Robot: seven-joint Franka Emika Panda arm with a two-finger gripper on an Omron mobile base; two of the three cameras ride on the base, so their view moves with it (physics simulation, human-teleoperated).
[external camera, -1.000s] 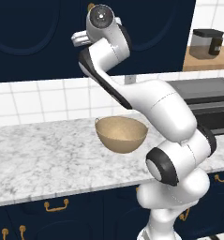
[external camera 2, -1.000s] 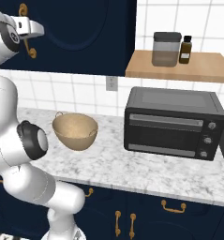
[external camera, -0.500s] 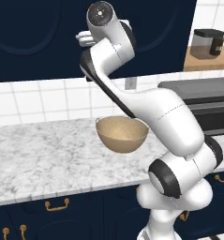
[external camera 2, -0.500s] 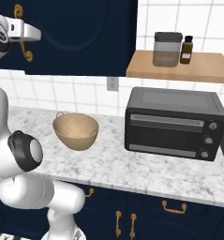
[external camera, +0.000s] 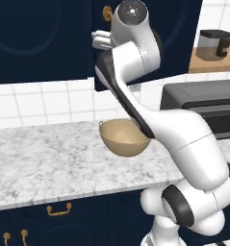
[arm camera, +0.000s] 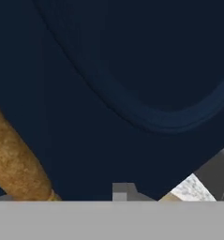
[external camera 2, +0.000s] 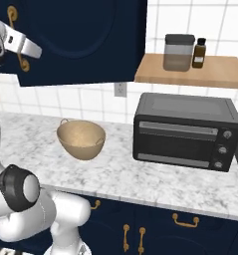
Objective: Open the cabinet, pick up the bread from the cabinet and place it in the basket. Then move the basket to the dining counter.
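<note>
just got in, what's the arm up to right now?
The arm is reaching up at the cabinet, with its hand close to the door's brass handle; whether the gripper has closed on the handle cannot be told. In the right base view the door appears to stand slightly out from the wall. The basket sits empty on the marble counter, left of the toaster oven. So it is at the cabinet-opening step, with nothing in the basket yet.

I count one basket (external camera 2: 81,139), one toaster oven (external camera 2: 186,130), two containers on the shelf (external camera 2: 190,69): one grey canister (external camera 2: 178,52), one small dark bottle (external camera 2: 199,53). One wall outlet (external camera 2: 120,89). Four brass pulls on the lower cabinets (external camera 2: 155,234), right base view.
</note>
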